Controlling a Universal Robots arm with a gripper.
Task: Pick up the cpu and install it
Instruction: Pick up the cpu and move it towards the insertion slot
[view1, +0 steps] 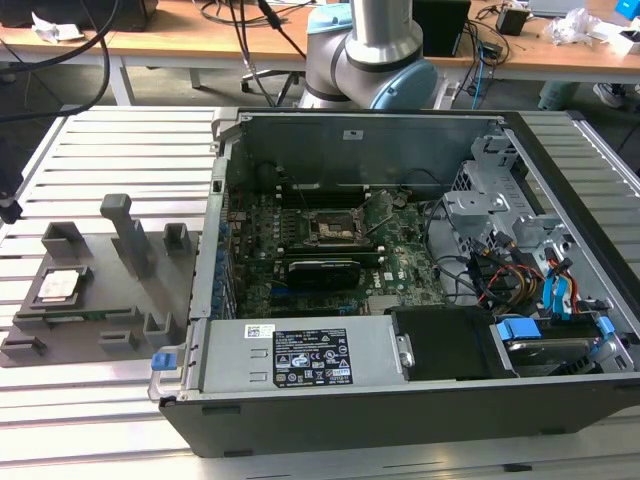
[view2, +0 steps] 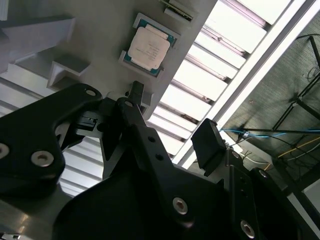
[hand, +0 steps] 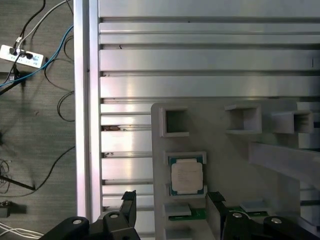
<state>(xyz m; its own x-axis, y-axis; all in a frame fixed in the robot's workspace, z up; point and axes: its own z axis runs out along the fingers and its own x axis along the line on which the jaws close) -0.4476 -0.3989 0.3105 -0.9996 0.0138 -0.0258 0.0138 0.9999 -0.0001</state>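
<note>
Where the gripper hangs: above the grey tray's outer edge, fingers spread wide in both wrist views, nothing held!
Cpu: lying flat in its square tray pocket, silver top up, not yet lined up between the two fingers, not touched by either.
Tray: flat on the slatted metal worktop, upright blocks standing around the chip's pocket.
Computer case: open, to the exterior view's right of the tray, well apart from the cpu.
Socket: black frame on the green motherboard inside the case.
</note>
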